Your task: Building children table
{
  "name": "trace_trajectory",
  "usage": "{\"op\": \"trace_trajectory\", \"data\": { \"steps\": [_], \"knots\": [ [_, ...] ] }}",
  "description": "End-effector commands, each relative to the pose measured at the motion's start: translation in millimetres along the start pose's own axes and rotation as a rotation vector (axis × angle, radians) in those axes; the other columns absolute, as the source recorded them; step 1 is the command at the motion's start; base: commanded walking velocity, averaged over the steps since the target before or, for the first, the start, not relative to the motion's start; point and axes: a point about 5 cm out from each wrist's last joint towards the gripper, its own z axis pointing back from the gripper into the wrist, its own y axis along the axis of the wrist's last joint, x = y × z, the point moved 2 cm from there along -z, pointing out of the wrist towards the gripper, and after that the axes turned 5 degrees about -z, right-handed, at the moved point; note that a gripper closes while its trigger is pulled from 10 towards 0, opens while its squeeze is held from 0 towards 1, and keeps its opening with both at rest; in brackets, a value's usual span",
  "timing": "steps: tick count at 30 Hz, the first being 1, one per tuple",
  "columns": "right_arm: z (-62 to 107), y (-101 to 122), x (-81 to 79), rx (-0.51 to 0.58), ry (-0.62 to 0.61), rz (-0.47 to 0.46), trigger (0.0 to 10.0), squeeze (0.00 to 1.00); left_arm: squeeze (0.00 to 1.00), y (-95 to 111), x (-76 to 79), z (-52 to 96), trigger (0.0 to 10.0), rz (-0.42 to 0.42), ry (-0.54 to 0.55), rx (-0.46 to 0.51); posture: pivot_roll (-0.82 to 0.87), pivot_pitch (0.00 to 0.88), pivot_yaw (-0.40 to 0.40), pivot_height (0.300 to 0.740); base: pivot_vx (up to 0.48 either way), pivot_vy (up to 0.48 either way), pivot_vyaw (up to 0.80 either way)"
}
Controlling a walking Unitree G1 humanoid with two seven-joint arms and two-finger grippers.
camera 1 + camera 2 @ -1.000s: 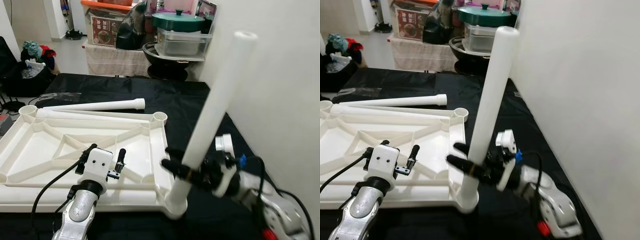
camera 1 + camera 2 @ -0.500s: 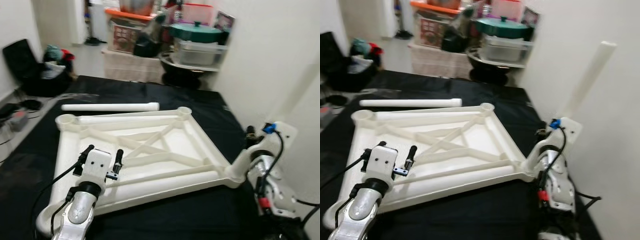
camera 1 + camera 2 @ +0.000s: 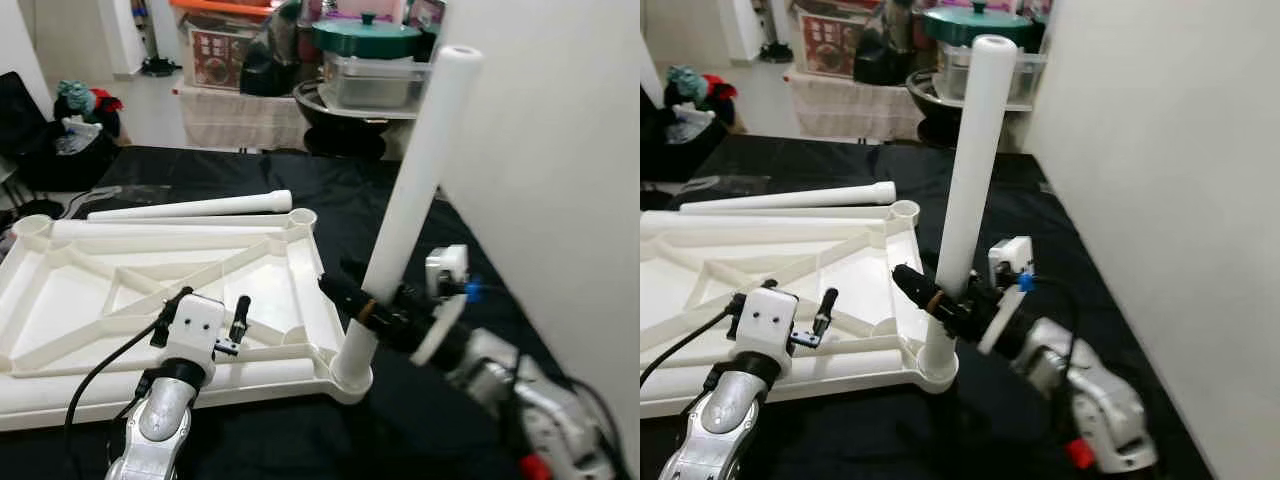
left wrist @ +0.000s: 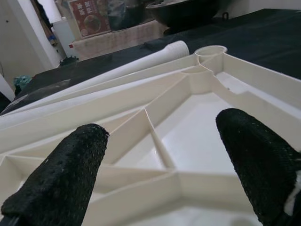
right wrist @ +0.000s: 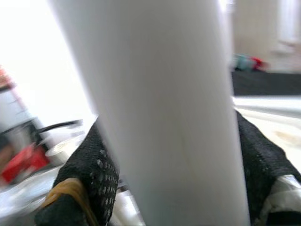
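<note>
Black mat (image 3: 420, 215), loose leg (image 3: 190, 208) beside tabletop (image 3: 60, 300)

A tabletop frame (image 3: 150, 290) lies on the black mat (image 3: 350, 200). A leg (image 3: 405, 215) stands in its near right corner socket; another leg (image 3: 190, 208) lies behind its far edge.

Cream-white tabletop (image 3: 150, 290), white leg (image 3: 405, 215) standing, another white leg (image 3: 190, 208) lying on a black cloth (image 3: 400, 210). Black-fingered right end effector (image 3: 940, 300), yellow band on one finger; left end effector (image 3: 205, 322) white-bodied with black fingers. Green lid (image 3: 365, 32) behind, wall (image 3: 560, 150) plain white.
</note>
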Motion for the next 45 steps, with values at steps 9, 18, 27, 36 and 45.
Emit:
{"op": "trace_trajectory", "data": {
  "steps": [9, 18, 27, 36, 45],
  "knots": [
    [13.3, -2, -12.5, -0.047, 0.172, 0.009, 9.8, 0.0, 0.0, -1, 9.0, 1.5, 10.0, 0.009, -0.021, -0.006, 0.13, 0.0, -0.124, 0.74, 0.0, 0.0, 0.0],
    [16.7, -3, -27.9, -0.069, 0.303, -0.033, 4.9, 0.0, 0.0, -1, 14.6, 5.2, 10.0, 0.014, -0.025, -0.007, 0.13, 0.0, -0.124, 0.74, 0.0, 0.0, 0.0],
    [15.3, -3, 53.2, 0.017, -0.312, 0.011, 0.0, 0.0, 0.0, -1, 15.6, 5.7, 10.0, 0.018, -0.026, -0.011, 0.12, 0.0, -0.122, 0.74, 0.0, 0.0, 0.0],
    [120.8, -33, 138.7, -0.042, -1.604, 0.034, 0.0, 0.0, 0.0, -1, 13.7, 4.1, 10.0, 0.019, -0.02, -0.009, 0.12, 0.0, -0.12, 0.74, 0.0, 0.0, 0.0],
    [41.3, -44, 99.3, 0.04, -1.066, -0.177, 10.0, 0.0, 0.0, -1, 12.9, 2.7, 10.0, 0.014, -0.024, -0.009, 0.11, 0.0, -0.111, 0.74, 0.0, 0.0, 0.0]
  ]
}}
